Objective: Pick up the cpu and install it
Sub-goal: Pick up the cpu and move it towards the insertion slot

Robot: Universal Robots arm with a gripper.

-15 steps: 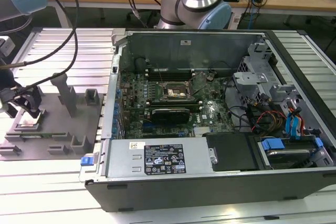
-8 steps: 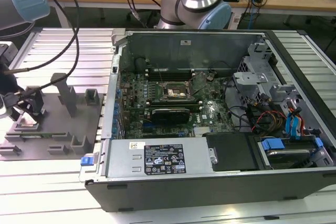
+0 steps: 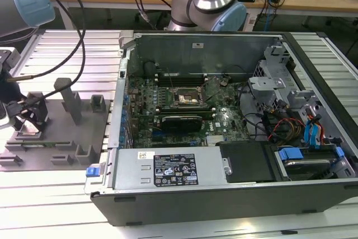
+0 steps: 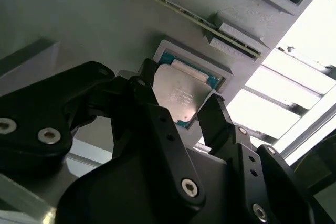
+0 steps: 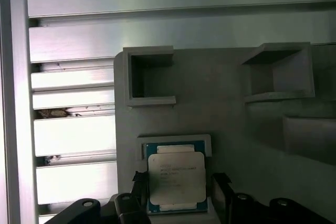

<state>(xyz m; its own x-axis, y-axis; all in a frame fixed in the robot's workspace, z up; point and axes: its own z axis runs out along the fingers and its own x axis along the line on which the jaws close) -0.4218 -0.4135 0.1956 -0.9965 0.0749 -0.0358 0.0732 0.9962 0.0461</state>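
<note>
The cpu (image 4: 181, 93) is a flat square chip with a silvery top. It lies in a shallow square nest on the grey fixture plate (image 5: 226, 114), and the first wrist view shows the cpu (image 5: 176, 179) the same way. My gripper (image 4: 178, 95) hangs over the nest with one black finger on each side of the chip. A narrow gap shows beside one finger (image 5: 220, 187), so the gripper (image 5: 178, 184) is open. In the exterior view the gripper (image 3: 23, 117) is at the far left, over the plate. The motherboard socket (image 3: 184, 98) sits inside the open computer case.
The fixture plate (image 3: 56, 138) carries several upright grey holders and two box-shaped pockets (image 5: 149, 74). The open case (image 3: 224, 116) holds cables, drive cages and a power supply (image 3: 173, 169). A second arm's base (image 3: 210, 4) stands behind the case. Ribbed aluminium table (image 3: 50, 200) surrounds everything.
</note>
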